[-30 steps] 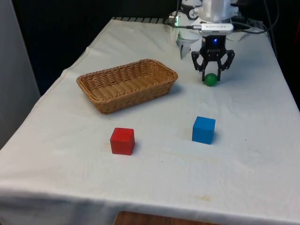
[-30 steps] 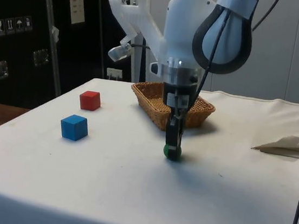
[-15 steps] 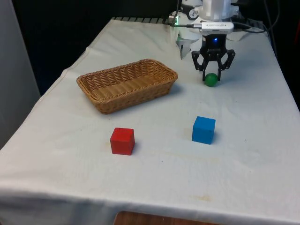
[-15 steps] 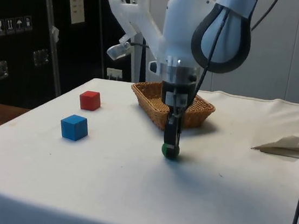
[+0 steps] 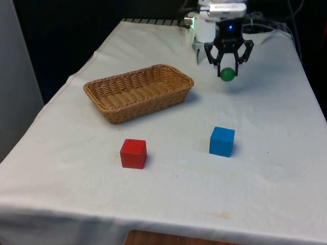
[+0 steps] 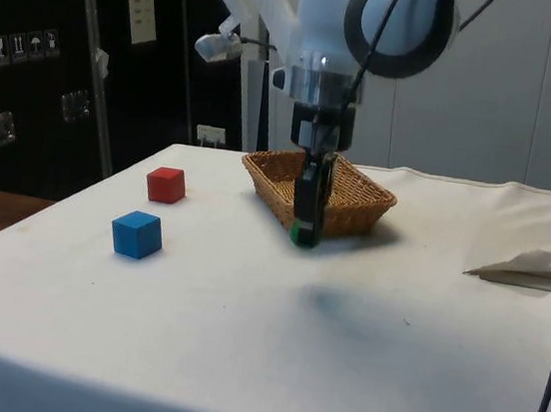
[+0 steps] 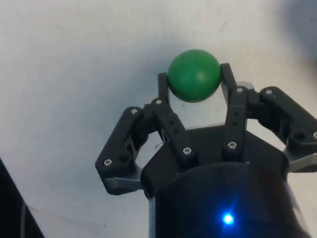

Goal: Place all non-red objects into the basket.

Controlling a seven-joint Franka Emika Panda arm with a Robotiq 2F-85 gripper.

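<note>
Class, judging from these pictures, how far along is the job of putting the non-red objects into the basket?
Done: nothing yet; the basket holds no objects. In hand: the gripper is shut on the green ball, lifted off the cloth, with its shadow below. Left: carry the ball to the basket, then the blue cube. The red cube stays on the table.

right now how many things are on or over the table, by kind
cubes: 2, red cube and blue cube
balls: 1, green ball, held in the gripper
baskets: 1, wicker basket
total: 4
</note>
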